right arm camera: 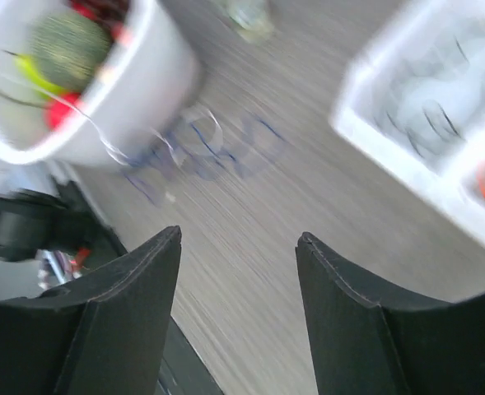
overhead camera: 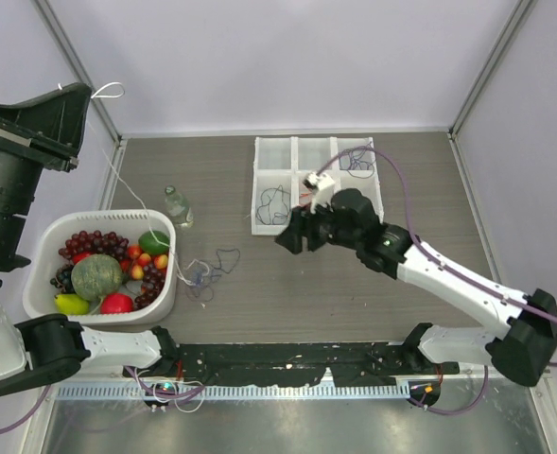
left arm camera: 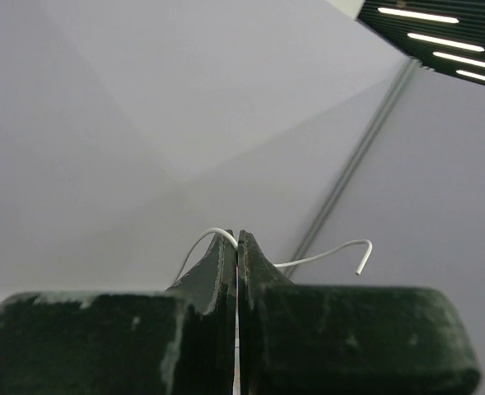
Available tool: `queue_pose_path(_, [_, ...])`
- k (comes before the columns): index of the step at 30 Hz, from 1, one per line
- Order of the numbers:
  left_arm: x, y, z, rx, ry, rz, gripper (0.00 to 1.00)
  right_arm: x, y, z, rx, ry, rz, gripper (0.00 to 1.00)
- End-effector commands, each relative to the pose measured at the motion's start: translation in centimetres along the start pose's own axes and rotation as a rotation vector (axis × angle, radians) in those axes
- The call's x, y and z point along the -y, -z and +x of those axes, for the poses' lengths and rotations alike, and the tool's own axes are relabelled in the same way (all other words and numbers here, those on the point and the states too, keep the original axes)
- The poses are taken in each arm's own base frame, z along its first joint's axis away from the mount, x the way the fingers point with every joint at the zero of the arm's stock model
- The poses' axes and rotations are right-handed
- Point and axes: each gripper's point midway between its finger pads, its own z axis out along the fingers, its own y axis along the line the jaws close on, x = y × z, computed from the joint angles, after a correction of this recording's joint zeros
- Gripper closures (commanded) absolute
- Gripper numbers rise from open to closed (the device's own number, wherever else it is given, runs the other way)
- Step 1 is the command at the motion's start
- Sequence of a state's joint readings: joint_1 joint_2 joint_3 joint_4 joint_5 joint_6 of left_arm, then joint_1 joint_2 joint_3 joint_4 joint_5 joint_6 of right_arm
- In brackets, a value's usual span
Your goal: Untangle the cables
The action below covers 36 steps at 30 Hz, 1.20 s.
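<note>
The left tool [overhead camera: 86, 93] is held high above the far-left corner of the grey-brown wood-grain desk [overhead camera: 354, 303]. In the left wrist view its 2 dark fingers [left arm camera: 201, 288] are pressed together. A thin white wire [left arm camera: 212, 230] is pinched between their tips, and a short curved end stands out on the right side. In the top view this wire runs down from the tool and past the rim of a white plastic basket of fruit [overhead camera: 171, 284]. It ends in a loose tangle of thin cables [overhead camera: 210, 270] lying on the desk just beside the basket. Purple-blue and white strands can be made out in the tangle. In the right wrist view the tangle is blurred, so the crossings cannot be told.

The right tool [overhead camera: 292, 236] hovers over the middle of the desk, between the tangle and a white plastic tray of 6 compartments [overhead camera: 256, 184]. Its 2 black fingers [right arm camera: 118, 313] are spread apart, and nothing is held between them. A black looping wire [overhead camera: 276, 203] lies in the near-left compartment of the tray, and a dark looping wire [overhead camera: 358, 163] lies in the far-right compartment. A small clear bottle [overhead camera: 176, 206] is seen on the desk just beyond the basket.
</note>
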State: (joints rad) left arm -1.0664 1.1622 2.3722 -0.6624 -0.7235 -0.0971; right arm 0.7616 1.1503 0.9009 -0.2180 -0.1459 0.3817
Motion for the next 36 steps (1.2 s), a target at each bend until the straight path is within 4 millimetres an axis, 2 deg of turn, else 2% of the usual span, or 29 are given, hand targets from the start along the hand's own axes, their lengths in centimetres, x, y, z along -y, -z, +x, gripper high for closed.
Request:
queue_pose_path(1, [4.4,0.2,-1.4,0.02,0.146,0.211,1.0,-10.1,-0.4,-8.8,0.204,0.159,-0.322,0.34])
queue_pose_path(2, [5.2,0.2,-1.7,0.027,0.169,0.243,1.0,-11.4,-0.7,-9.7,0.235,0.163,-0.36,0.33])
queue_pose_path(3, [5.9,0.2,-2.0,0.032,0.191,0.272,1.0,-13.0,-0.3,-10.9,0.257,0.168,-0.406,0.32])
queue_pose_path(4, [6.4,0.2,-2.1,0.036,0.207,0.293,1.0,-14.4,-0.7,-10.9,0.248,0.178,-0.444,0.32])
queue_pose_path(5, [6.9,0.1,-2.1,0.036,0.22,0.313,1.0,-16.4,-0.2,-11.8,0.267,0.201,-0.485,0.32])
queue_pose_path(6, [7.2,0.0,-2.1,0.037,0.23,0.321,1.0,-17.2,-0.7,-11.4,0.247,0.208,-0.511,0.32])
queue_pose_path(8, [7.7,-0.1,-2.1,0.036,0.245,0.338,1.0,-19.3,-0.3,-12.1,0.258,0.217,-0.568,0.32])
queue_pose_path(9, [8.0,-0.1,-2.0,0.033,0.253,0.35,1.0,-20.0,-0.5,-11.8,0.251,0.218,-0.588,0.32])
queue_pose_path(12, [8.8,-0.1,-2.1,0.036,0.275,0.38,1.0,-21.4,-0.2,-11.9,0.257,0.235,-0.628,0.32])
queue_pose_path(15, [9.5,-0.2,-2.2,0.039,0.297,0.408,1.0,-22.5,-1.0,-11.3,0.239,0.243,-0.641,0.32])
queue_pose_path(18, [10.1,-0.2,-2.4,0.041,0.316,0.43,1.0,-23.8,-1.3,-11.8,0.264,0.254,-0.632,0.32])
queue_pose_path(22, [10.4,-0.1,-2.6,0.04,0.331,0.444,1.0,-24.3,-2.0,-12.6,0.301,0.245,-0.617,0.37])
queue_pose_path(24, [10.6,-0.1,-2.7,0.045,0.341,0.45,1.0,-23.9,-2.8,-12.7,0.305,0.229,-0.568,0.42])
queue_pose_path(26, [10.8,0.0,-3.1,0.054,0.353,0.463,1.0,-22.7,-4.0,-12.6,0.299,0.224,-0.497,0.53])
queue_pose_path(27, [10.8,0.0,-3.4,0.062,0.36,0.468,1.0,-21.9,-4.6,-12.6,0.306,0.213,-0.442,0.65])
queue_pose_path(29, [11.1,0.1,-4.0,0.077,0.38,0.48,1.0,-20.7,-6.0,-12.2,0.313,0.19,-0.383,0.71])
queue_pose_path(32, [11.5,0.3,-5.4,0.114,0.432,0.511,1.0,-17.3,-9.5,-9.4,0.295,0.156,-0.244,0.72])
queue_pose_path(35, [11.9,0.7,-7.0,0.148,0.485,0.548,1.0,-14.0,-13.1,-5.6,0.245,0.146,-0.142,0.75])
queue_pose_path(36, [12.0,1.0,-7.6,0.159,0.5,0.559,1.0,-12.6,-15.1,-3.4,0.199,0.157,-0.096,0.76])
